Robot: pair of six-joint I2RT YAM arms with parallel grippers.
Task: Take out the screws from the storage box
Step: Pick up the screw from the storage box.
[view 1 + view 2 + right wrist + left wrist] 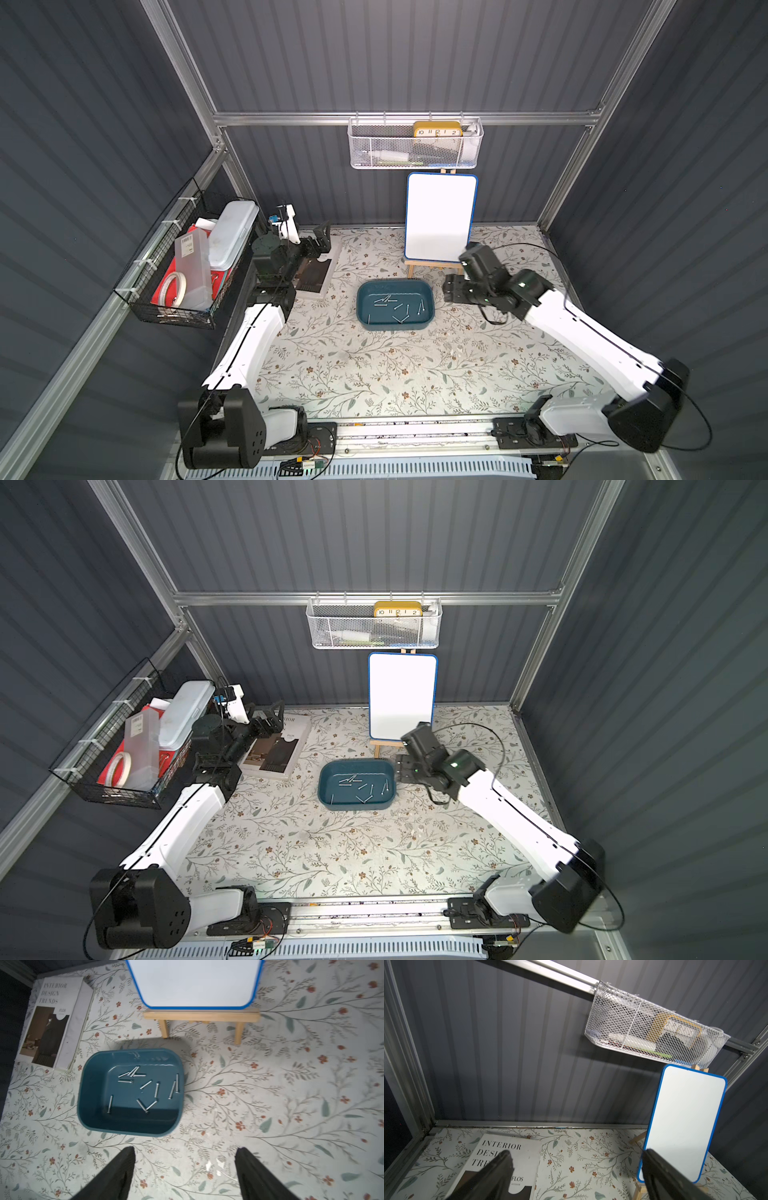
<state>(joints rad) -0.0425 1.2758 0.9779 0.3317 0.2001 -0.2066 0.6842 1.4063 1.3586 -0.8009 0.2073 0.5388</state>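
From the bases at the near edge, both arms are stretched forward over the floral tabletop (374,374). The right arm is angled inward and bent down at the wrist, so that the right gripper (449,291) is held well above the table, to the right of the storage box (360,305). Its fingers (120,1167) are seen spread apart with nothing between them. One storage box is set at mid-table, and the screws (156,1089) are scattered on its floor. Twelve can be counted, though four are bunched closely. Farther back on the left, the left gripper (577,1153) is raised over one book (274,750), spread wide and empty. One whiteboard (440,216) is propped behind the box.
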